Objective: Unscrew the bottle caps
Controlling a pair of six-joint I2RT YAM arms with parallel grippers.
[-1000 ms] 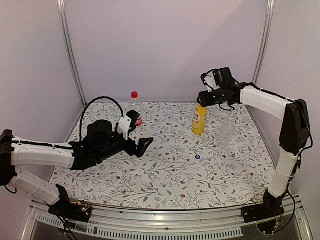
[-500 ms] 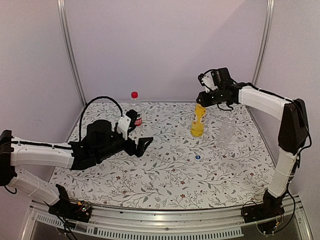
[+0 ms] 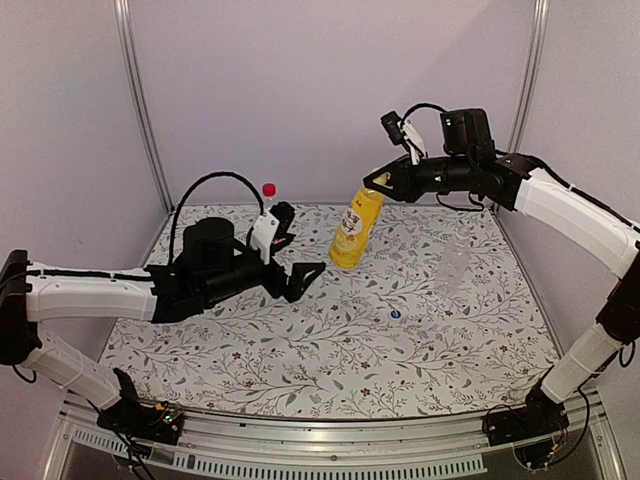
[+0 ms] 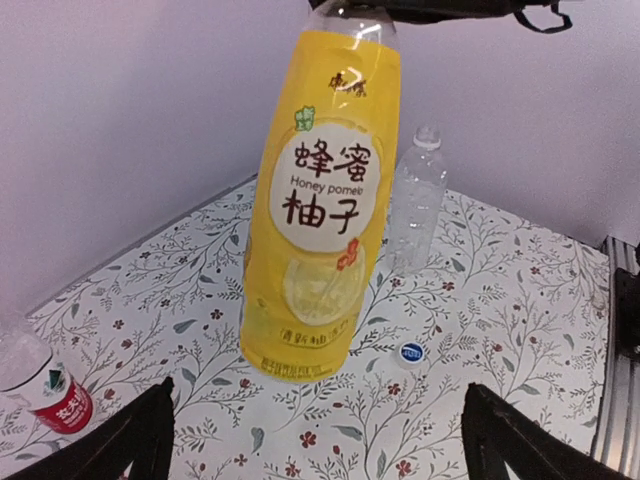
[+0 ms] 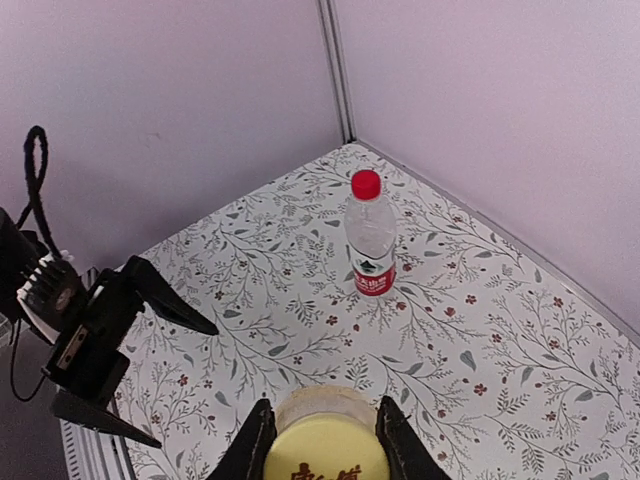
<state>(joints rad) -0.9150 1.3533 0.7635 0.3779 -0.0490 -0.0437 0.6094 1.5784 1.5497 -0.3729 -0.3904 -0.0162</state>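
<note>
On the left of the top view, the left gripper [image 3: 305, 240] hovers over the floral table [image 3: 300, 370] with its 2 fingers spread wide and nothing between them. Its own wrist camera shows those fingers [image 4: 150, 425] at the lower corners of the frame, apart from everything.

Just behind it, toward the upper left of the table, stands the red-labelled bottle [image 3: 268, 206], upright, with the red cap [image 3: 269, 189] screwed on. The left gripper covers most of this bottle in the top view. The right wrist view shows it whole [image 5: 371, 240], cap [image 5: 366, 184] in place, well apart from the left gripper [image 5: 185, 385].

At centre, the yellow bottle [image 3: 357, 228] leans with its top toward the right and its base toward the left gripper. The right gripper [image 3: 380, 182] is clamped on its top end, and the fingers [image 5: 255, 445] flank the bottle's shoulder in the wrist view. The yellow cap is hidden in that grip. The base is lifted off the table. In the left wrist view the yellow bottle [image 4: 320, 210] fills the middle of the frame.

Right of centre, the blue cap [image 3: 396, 314] lies loose on the table. Further right, the clear bottle [image 3: 455, 265] stands upright and uncapped, apart from that cap.
</note>
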